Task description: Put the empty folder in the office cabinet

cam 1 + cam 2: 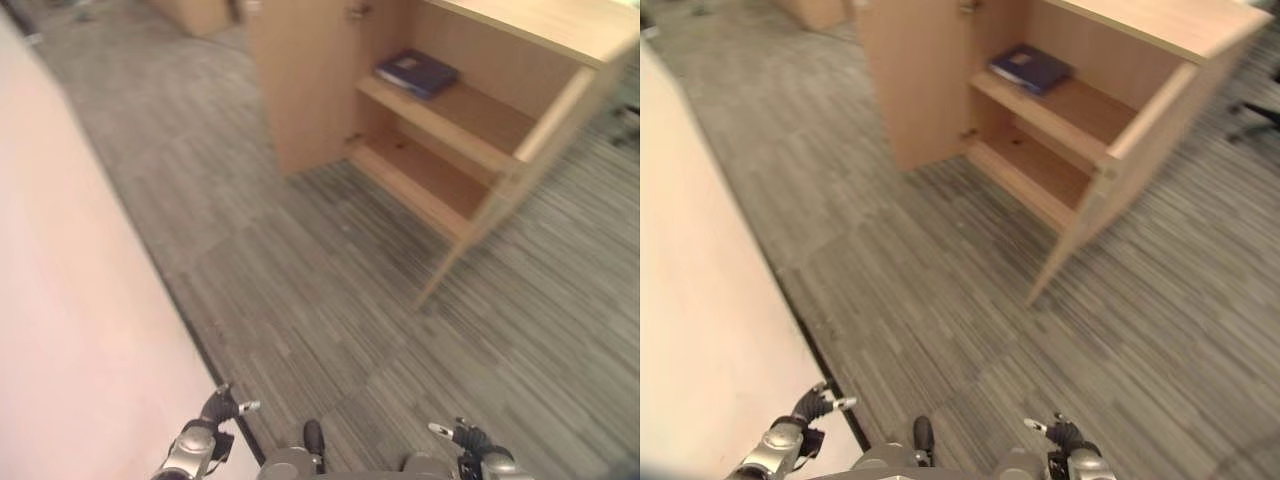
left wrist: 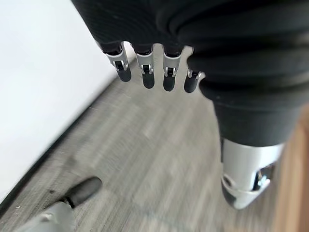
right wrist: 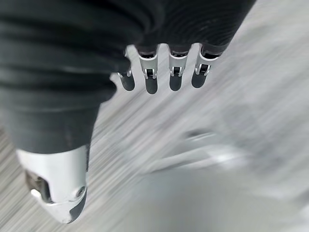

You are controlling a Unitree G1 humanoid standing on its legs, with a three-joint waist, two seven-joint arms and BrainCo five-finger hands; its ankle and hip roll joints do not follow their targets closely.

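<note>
Both hands hung low and held nothing: the left hand (image 1: 200, 440) sat at about seven o'clock in the head views, the right hand (image 1: 470, 445) at about five o'clock, each with relaxed, straight fingers over the grey carpet (image 1: 300, 300), as the wrist views confirmed. The blue folder (image 1: 416, 72) already lay flat on the upper shelf (image 1: 450, 125) of the office cabinet (image 1: 560, 30), up at about one o'clock and well apart from either hand. Its long axis ran slantwise along the shelf, toward the cabinet's back corner. The cabinet's doors stood open, one door (image 1: 300, 80) to the left of the shelves. The right hand appeared the nearer of the two to the opening. Judging by this, the placing seemed done, with perhaps only the doors left to close.
</note>
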